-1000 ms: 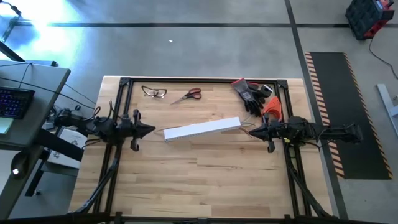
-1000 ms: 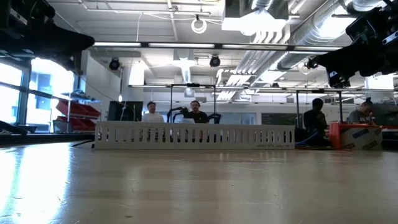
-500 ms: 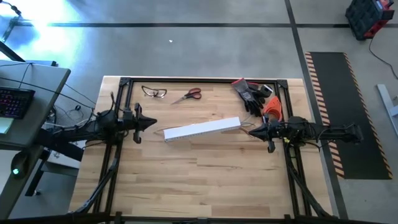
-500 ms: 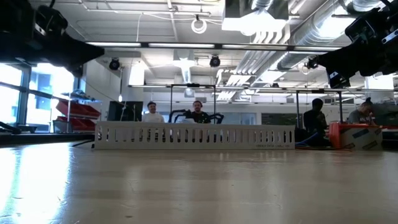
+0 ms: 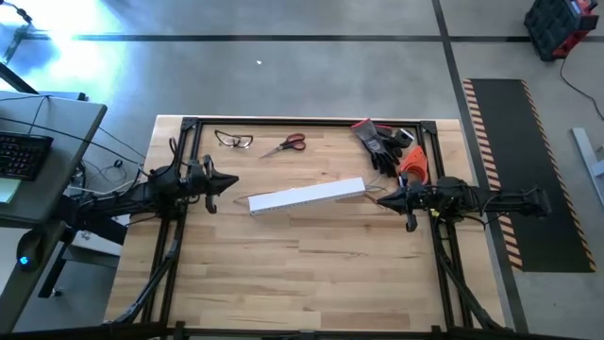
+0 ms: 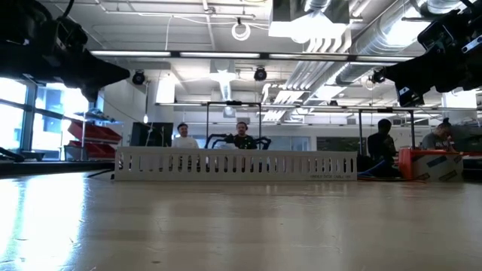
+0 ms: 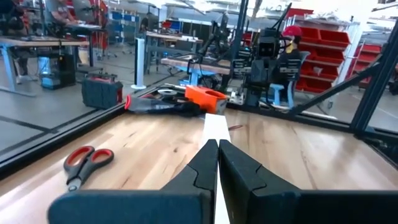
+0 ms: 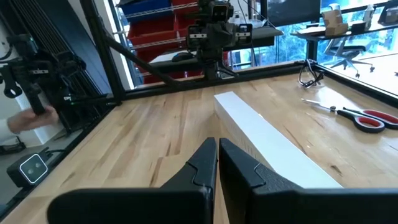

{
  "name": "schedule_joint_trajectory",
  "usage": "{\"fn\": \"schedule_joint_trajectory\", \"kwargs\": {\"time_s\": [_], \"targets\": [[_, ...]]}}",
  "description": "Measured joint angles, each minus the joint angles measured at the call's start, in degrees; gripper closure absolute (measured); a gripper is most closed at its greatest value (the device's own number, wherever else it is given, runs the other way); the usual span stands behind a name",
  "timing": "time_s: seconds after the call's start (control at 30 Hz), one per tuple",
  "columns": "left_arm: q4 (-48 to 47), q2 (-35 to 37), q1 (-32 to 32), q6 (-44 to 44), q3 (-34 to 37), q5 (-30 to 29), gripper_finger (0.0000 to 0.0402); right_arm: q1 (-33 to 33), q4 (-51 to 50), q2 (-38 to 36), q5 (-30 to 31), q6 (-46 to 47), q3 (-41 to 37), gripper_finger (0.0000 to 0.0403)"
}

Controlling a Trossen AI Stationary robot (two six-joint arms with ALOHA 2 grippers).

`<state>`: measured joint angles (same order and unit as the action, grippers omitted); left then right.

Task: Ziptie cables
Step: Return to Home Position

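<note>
The thin grey, blue and dark cables show only as a few loose ends. My judgement is that they lie shut inside the long white slotted plastic duct (image 5: 307, 196), whose lid sits flat along its top; that would explain why only loose ends fan out over the wood. A few thin cable ends stick out at the duct's right end. The duct rests at a slight slant across the middle of the pale wooden worktop (image 5: 311, 274), between the two arms and touched by neither.

The left gripper (image 5: 229, 183) hangs near the duct's left end, apart from it and above the wood. In the left wrist view its jaws are pressed together at the tips, with nothing between them. The right gripper (image 5: 382, 199) sits just off the duct's right end, its jaws likewise closed on nothing. Both point inward along the duct, and the low view shows them raised clear of the surface. This reads as a resting pose, with the bundling apparently done.

Along the far edge, out of the arms' way, lie red-handled scissors (image 5: 286, 144), clear safety glasses (image 5: 233, 140), dark work gloves (image 5: 377, 142) and an orange object (image 5: 413, 165)
</note>
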<state>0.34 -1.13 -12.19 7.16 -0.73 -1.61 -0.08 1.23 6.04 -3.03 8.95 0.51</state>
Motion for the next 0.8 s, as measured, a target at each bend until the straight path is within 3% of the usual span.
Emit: {"fn": "schedule_joint_trajectory", "kwargs": {"time_s": [0.47,0.8], "targets": [[0.0,0.1,0.2,0.2,0.0,-0.5,0.0401,0.0,0.0,0.0,0.0,0.0,0.0,0.0403],[0.1,0.9,8.0,0.2,0.0,-0.5,0.0401,3.6,0.4,-5.9,0.0,0.0,0.0,0.0403]]}}
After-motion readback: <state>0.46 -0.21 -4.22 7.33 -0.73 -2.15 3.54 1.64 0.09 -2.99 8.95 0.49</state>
